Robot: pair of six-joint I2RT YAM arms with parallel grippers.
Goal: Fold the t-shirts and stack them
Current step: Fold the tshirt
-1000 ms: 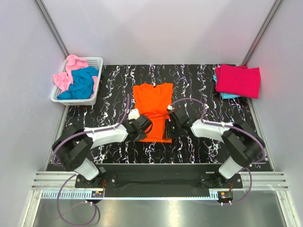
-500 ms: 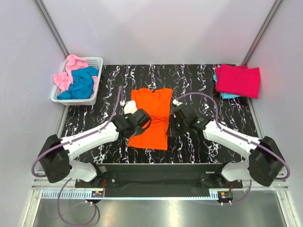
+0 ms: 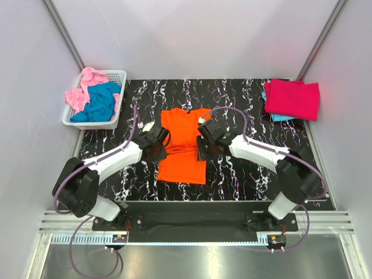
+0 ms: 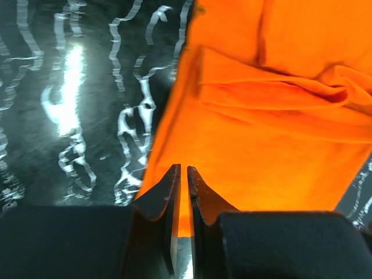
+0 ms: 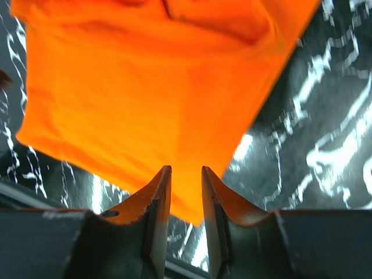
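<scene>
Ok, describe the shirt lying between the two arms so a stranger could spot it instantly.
Find the black white-veined table; at its middle lies the bright orange cloth t-shirt. It is laid out alone, unlike the folded crimson-pink shirt in the far right corner and the crumpled shirts in the white plastic lattice basket.

Bare tabletop [image 3: 244,96] lies open between the orange shirt [image 3: 186,125] and the crimson stack [image 3: 293,99]; the basket [image 3: 87,124] blocks the far-left corner.
</scene>
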